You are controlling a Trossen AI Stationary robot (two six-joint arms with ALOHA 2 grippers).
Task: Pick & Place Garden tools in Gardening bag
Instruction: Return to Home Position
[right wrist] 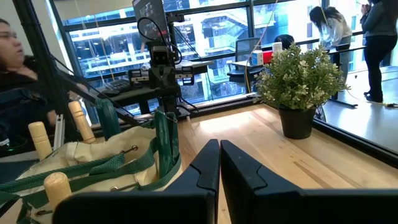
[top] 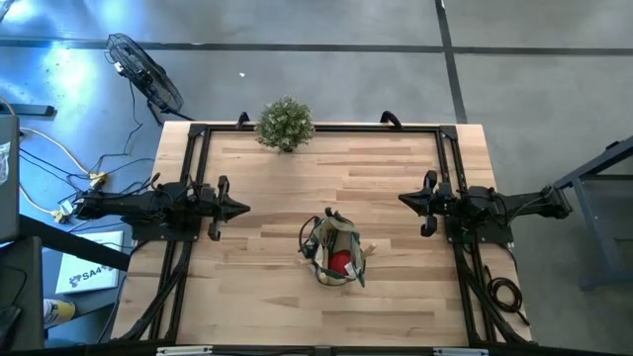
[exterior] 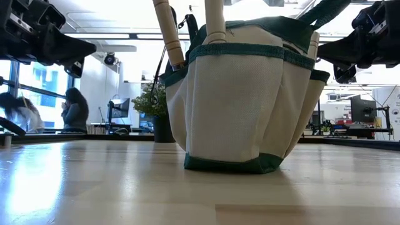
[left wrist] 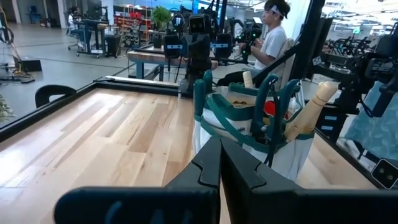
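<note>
The gardening bag (top: 334, 252) stands upright on its base at the table's middle, toward the near edge. It is pale fabric with green trim and loop handles (left wrist: 264, 99). Garden tools stick out of it: wooden handles (exterior: 169, 31) (left wrist: 311, 112) (right wrist: 78, 118) rise from its mouth and pockets, and a red piece (top: 339, 262) shows inside the mouth. My left gripper (top: 242, 208) is shut and level, left of the bag and apart from it. My right gripper (top: 404, 200) is shut and level to the bag's right, also apart from it.
A bushy potted plant (top: 286, 124) stands at the table's far edge. Black frame rails (top: 193, 178) run along the left, right and far sides. Bare wood lies between each gripper and the bag. People (right wrist: 329, 31) show in the room beyond.
</note>
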